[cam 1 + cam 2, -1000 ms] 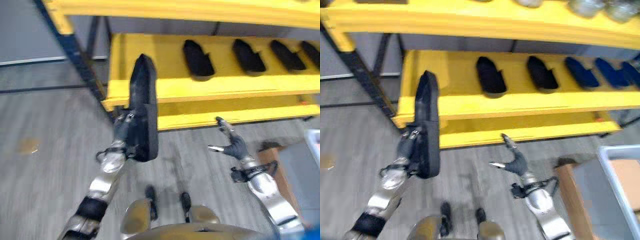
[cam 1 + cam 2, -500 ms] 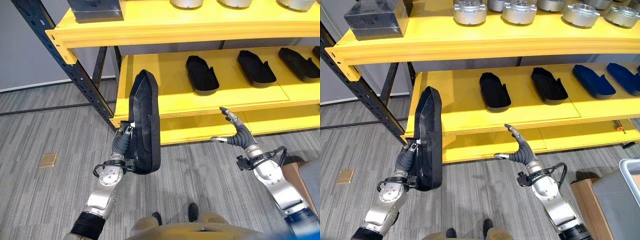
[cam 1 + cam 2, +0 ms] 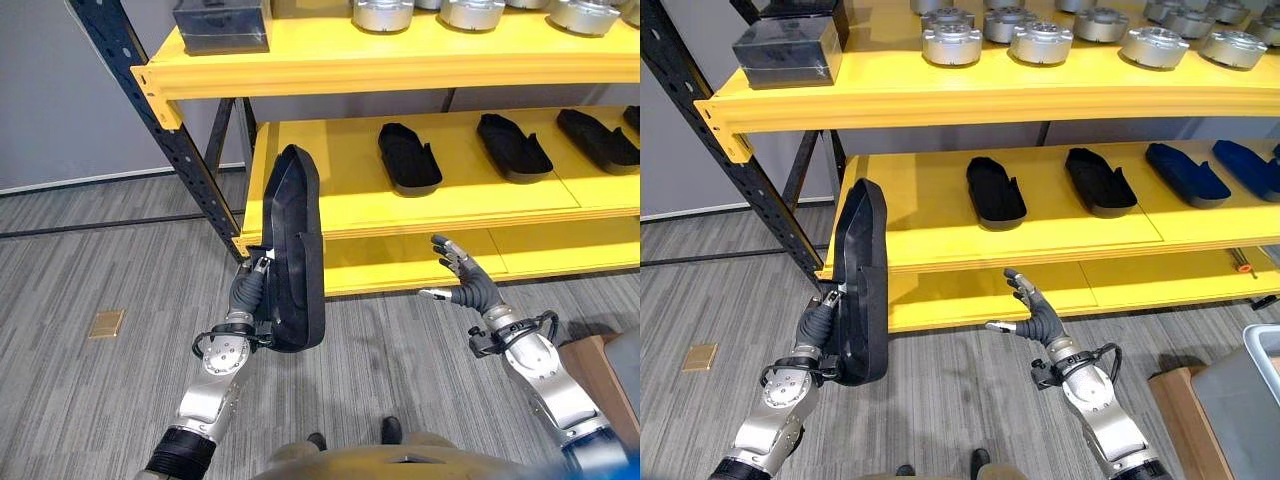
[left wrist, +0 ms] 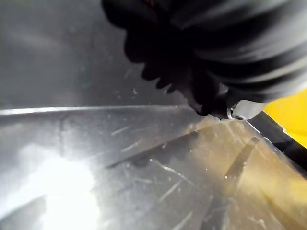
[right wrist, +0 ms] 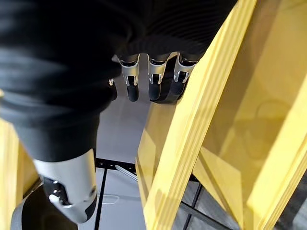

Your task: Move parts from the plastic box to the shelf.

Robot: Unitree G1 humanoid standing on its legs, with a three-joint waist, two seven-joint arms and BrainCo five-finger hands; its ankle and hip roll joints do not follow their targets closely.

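Left hand (image 3: pixel 812 330) grips the lower end of a long black part (image 3: pixel 862 280), fingers curled round it, part held upright in front of the left end of the yellow shelf (image 3: pixel 940 235). Part is off the shelf, its top above the middle board's front edge. Right hand (image 3: pixel 1035 318) is empty, fingers spread and relaxed, near the lower board's front edge. More black parts (image 3: pixel 995 190) lie in a row on the middle board. Metal discs (image 3: pixel 952 42) and a dark block (image 3: pixel 790 45) sit on the top board.

Upright black part (image 3: pixel 291 250) before yellow shelf (image 3: pixel 350 200)
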